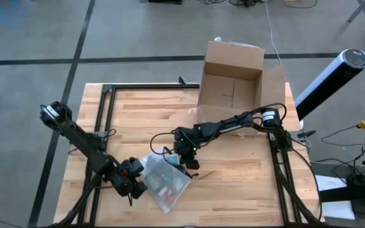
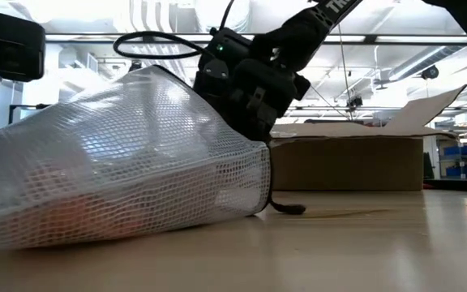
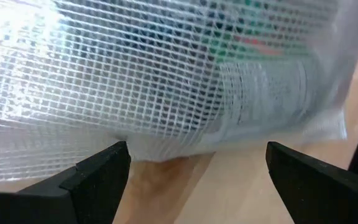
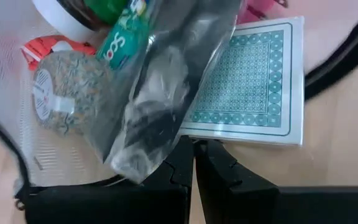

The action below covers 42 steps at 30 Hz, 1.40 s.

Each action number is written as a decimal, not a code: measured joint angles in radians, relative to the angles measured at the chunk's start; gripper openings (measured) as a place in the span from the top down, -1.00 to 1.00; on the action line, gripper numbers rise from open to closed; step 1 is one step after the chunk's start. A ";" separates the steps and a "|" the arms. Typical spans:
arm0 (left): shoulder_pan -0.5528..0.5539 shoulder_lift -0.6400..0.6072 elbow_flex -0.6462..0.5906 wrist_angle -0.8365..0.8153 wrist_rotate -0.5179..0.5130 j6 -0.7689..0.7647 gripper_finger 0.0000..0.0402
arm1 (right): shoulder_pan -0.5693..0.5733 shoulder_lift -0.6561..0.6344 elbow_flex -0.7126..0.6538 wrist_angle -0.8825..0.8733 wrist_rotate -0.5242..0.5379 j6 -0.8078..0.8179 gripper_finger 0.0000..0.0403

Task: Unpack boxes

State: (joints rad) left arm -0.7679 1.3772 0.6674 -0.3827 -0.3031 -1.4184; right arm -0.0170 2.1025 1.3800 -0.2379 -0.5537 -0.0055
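The brown cardboard box (image 1: 230,85) stands open at the table's far right edge, its flaps spread; in the low view the box (image 2: 347,162) is behind everything else. A translucent mesh zip pouch (image 1: 165,180) lies near the front, holding a card deck (image 4: 247,81), a green tube (image 4: 120,37) and a round speckled thing (image 4: 61,93). My right gripper (image 1: 187,163) is shut at the pouch's far edge. My left gripper (image 1: 137,180) is open at the pouch's left side, its fingers either side of the pouch's edge (image 3: 166,143), touching nothing that I can see. My right gripper pinches the pouch's clear film (image 4: 160,146) at its far edge between the two shut fingers, slanting down from the table's far right. That edge (image 2: 217,105) is raised under the gripper. The pouch's underside (image 2: 96,231) rests on the table.
Black frame rails (image 1: 106,114) run along the table's left and far sides, and another (image 1: 277,164) runs down the right. A white and black cylinder (image 1: 331,79) stands off the table's right edge. Bare wood (image 1: 233,183) lies to the right of the pouch.
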 joint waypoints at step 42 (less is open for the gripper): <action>0.139 -0.001 0.000 0.020 0.035 0.204 -0.76 | -0.029 0.002 0.023 0.020 0.047 -0.044 1.00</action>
State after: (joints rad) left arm -0.6293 1.3758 0.6670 -0.3632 -0.2686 -1.2143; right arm -0.0460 2.1040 1.4032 -0.2182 -0.5063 -0.0491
